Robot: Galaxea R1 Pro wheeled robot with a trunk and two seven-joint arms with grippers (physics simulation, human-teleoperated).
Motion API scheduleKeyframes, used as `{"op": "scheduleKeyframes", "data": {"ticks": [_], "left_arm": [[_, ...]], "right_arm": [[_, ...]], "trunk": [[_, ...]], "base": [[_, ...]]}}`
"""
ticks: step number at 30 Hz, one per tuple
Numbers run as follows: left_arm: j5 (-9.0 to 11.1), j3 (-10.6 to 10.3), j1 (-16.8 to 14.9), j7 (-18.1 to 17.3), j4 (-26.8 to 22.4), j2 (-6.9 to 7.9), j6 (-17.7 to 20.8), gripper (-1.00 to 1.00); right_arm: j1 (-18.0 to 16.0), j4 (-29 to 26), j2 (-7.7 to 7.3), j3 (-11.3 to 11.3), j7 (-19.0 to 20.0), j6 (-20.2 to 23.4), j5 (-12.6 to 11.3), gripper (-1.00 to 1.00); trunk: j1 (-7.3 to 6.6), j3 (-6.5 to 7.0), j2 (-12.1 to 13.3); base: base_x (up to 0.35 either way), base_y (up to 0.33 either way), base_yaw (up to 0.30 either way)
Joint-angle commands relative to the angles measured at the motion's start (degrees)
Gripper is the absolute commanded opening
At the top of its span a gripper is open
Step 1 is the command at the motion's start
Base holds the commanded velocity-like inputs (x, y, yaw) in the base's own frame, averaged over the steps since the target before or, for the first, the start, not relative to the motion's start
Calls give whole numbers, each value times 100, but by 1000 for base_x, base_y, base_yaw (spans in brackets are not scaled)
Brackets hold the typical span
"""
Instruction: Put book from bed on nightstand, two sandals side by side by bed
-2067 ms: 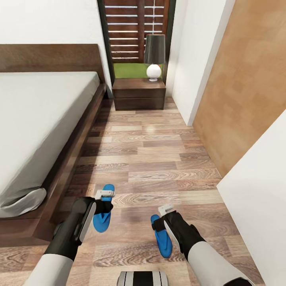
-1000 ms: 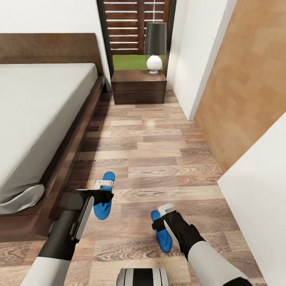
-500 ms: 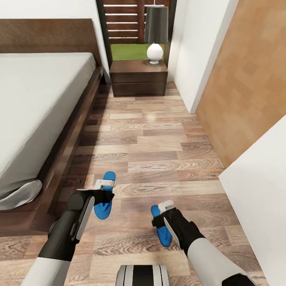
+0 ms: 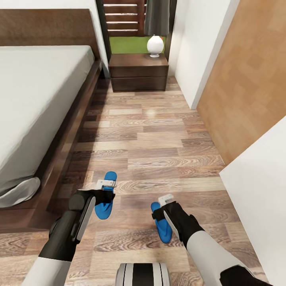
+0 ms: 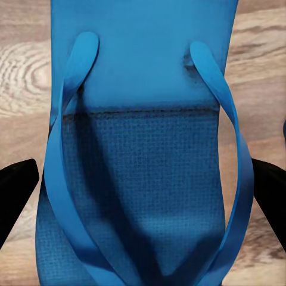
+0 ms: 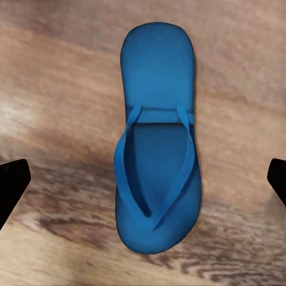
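Closest to us in the head view, our 2 black-and-white arms reach down over the wood-plank floor point(image 4: 159, 139), which is glossy with mixed brown and pale grain.

The left gripper point(image 4: 105, 184) hangs right over the left sandal point(image 4: 105, 195). In the left wrist view that sandal point(image 5: 143, 149) is huge: bright blue, flat, a fine dimpled footbed, with 2 smooth straps forming a V. The black fingertips point(image 5: 15, 185) sit spread, 1 on each side of the sole, level with the straps and right at its edges, gripping the sandal between them.

The right gripper point(image 4: 165, 199) is above the right sandal point(image 4: 162, 228), which lies on the floor a bit nearer to us than the left one, with bare planks between the 2. In the right wrist view this sandal point(image 6: 158, 137) is whole: rounded ends, same dimpled texture. The fingertips point(image 6: 12, 185) are wide open and well apart from it on both sides, holding nothing.

To our left runs the bed point(image 4: 35, 103): a plain pale-grey mattress on a dark brown wooden frame. The left sandal is near its side rail.

Farther off stands the nightstand point(image 4: 139, 73), dark wood, boxy, carrying a lamp point(image 4: 155, 45) with a round white base.
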Motion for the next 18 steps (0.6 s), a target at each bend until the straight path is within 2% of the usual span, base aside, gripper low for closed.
{"op": "scheduleKeyframes", "data": {"ticks": [1, 7, 18], "left_arm": [[-3, 0, -3, -6, -5, -1, 25, -100], [-3, -2, -3, -3, -5, -2, 20, -100], [-3, -5, -3, 1, -5, -1, 16, -100]], "right_arm": [[-21, -6, 0, 7, 18, 33, 57, 100], [-122, 25, 0, 1, 13, 33, 57, 100], [-211, 53, 0, -4, 11, 33, 57, 100]], "trunk": [[-1, -5, -2], [-1, -5, -2], [27, -248, -17]], "base": [[0, 0, 0], [0, 0, 0], [0, 0, 0]]}}
